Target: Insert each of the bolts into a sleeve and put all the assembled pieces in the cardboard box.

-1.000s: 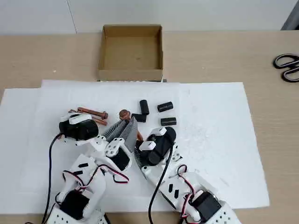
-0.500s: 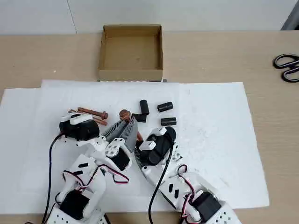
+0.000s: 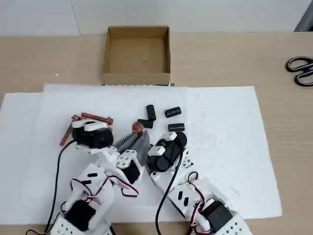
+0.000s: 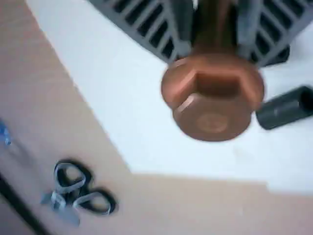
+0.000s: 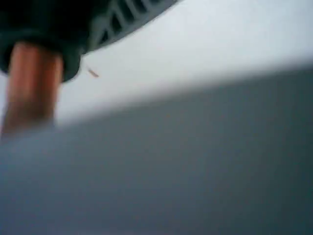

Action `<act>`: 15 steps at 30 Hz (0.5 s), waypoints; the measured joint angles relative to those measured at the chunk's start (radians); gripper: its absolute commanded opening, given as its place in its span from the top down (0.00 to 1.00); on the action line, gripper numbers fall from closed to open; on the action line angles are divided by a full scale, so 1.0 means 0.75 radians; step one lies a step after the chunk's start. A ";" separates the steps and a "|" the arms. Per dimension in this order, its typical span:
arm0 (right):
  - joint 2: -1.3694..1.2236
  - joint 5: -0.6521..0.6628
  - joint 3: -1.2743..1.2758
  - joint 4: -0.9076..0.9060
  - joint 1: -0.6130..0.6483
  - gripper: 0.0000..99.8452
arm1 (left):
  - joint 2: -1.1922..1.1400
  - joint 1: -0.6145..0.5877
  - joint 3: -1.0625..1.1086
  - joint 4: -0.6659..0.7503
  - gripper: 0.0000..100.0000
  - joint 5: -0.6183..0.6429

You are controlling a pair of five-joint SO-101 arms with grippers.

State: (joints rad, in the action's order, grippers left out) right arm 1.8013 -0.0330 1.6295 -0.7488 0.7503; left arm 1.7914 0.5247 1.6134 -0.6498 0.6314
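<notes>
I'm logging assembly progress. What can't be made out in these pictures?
- High view: the held bolt shows its head; the left gripper hides the rest of it.
- Right wrist view: blur leaves it unclear whether the dark piece around a copper shank is a sleeve.
- Left wrist view: one sleeve is cut off by the edge.
- High view: the scissors are cut off by the edge.

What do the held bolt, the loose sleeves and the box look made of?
The bolt looks like copper-toned metal, smooth with a dull sheen. The sleeves are matte black, plastic or rubber, unclear. The box is plain brown cardboard.
</notes>
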 measured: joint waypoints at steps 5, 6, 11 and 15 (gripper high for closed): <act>-0.002 0.000 0.000 0.000 -0.002 1.00 | 0.000 0.053 0.070 -0.031 1.00 0.000; -0.002 0.000 0.000 0.000 -0.002 1.00 | 0.000 0.055 0.070 -0.045 1.00 0.000; -0.004 0.000 -0.008 -0.002 0.004 1.00 | 0.012 0.090 0.065 -0.121 1.00 -0.002; -0.006 0.006 -0.004 -0.004 0.008 1.00 | 0.016 0.110 0.055 -0.190 1.00 -0.002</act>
State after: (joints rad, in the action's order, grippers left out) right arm 1.7967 -0.0284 1.6264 -0.7518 0.7564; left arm 1.8036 0.6076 1.6548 -0.7925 0.6299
